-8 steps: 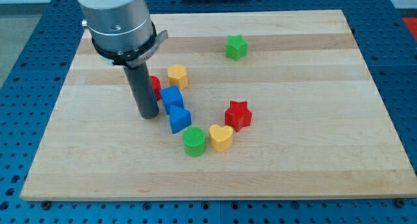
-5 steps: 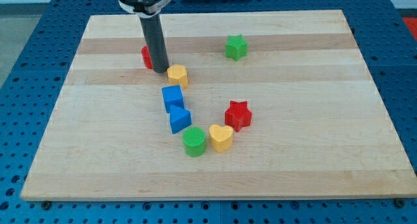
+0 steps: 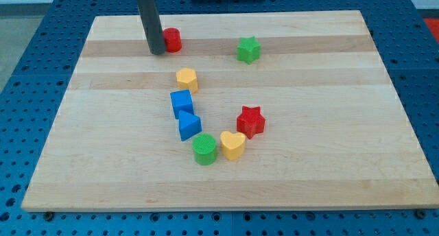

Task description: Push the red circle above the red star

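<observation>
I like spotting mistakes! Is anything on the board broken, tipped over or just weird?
Nothing stands out. The wooden board looks unmarked and every block sits flat and whole. My tip rests right beside the red circle, on its left in the view, near the top. The red star sits lower, toward the view's right.

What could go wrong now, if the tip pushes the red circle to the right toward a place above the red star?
1. The green star sits near the view's top, roughly above the red star. The red circle may hit it and knock it away.
2. My tip is at the circle's left side, slightly low. A round block could slip off upward, toward the board's top edge, which is close.
</observation>
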Tool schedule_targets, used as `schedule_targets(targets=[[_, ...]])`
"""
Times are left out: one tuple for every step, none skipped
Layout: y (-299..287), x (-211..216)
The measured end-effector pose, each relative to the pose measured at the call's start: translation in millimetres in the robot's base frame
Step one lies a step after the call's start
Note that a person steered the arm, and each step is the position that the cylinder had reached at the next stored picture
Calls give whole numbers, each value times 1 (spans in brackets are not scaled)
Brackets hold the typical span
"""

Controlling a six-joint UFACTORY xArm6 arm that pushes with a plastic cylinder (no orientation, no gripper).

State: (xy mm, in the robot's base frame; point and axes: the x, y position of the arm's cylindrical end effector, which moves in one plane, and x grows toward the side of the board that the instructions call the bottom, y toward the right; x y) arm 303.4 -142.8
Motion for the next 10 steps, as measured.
schedule_targets(targets=[[-16, -15], [-20, -41], [-4, -36], [38, -19], [99, 1], [110, 2], [117, 9], [138, 51], [138, 53], [138, 60]])
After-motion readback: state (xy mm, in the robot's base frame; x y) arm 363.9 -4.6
